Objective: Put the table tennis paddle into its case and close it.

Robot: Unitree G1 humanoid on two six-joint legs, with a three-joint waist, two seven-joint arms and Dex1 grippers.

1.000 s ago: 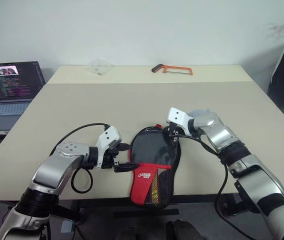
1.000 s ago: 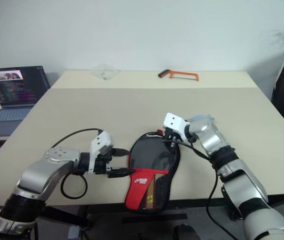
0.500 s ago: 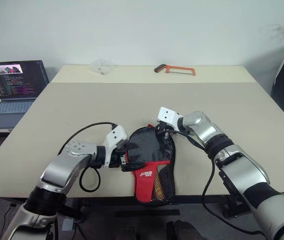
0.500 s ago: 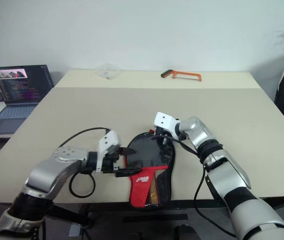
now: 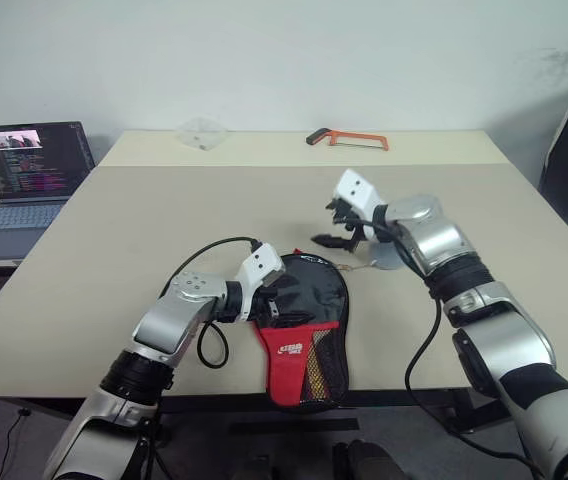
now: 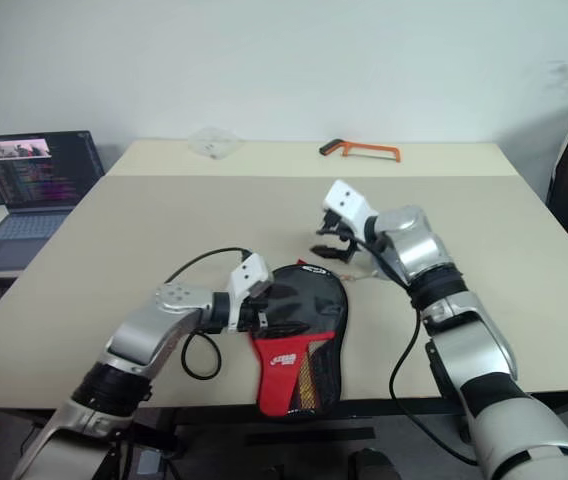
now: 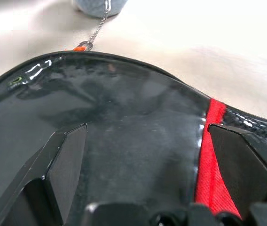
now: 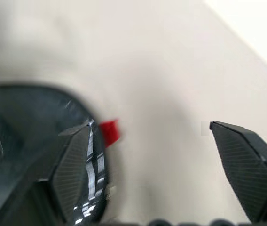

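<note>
The black case (image 5: 309,300) with its red panel (image 5: 286,352) lies flat near the table's front edge, narrow end toward me. Red and yellow stripes of the paddle's handle (image 5: 311,378) show through the mesh pocket; the blade is hidden inside. My left gripper (image 5: 276,300) is open, and its fingers (image 7: 65,160) straddle the glossy round part of the case (image 7: 133,127) from the left; I cannot tell whether they touch it. Above the case's far edge hangs my right gripper (image 5: 332,226), open and empty. In the right wrist view the case's rim (image 8: 30,117) and a red tab (image 8: 109,132) lie below.
A grey round tag (image 5: 392,256) on a thin chain lies just beyond the case, under my right forearm. An orange hacksaw (image 5: 350,138) and a clear plastic bag (image 5: 202,132) sit at the table's far side. An open laptop (image 5: 24,170) stands on a desk to the left.
My right gripper has opened, let go of the case's far edge and risen above it. The left gripper has slid right, over the case's round part.
</note>
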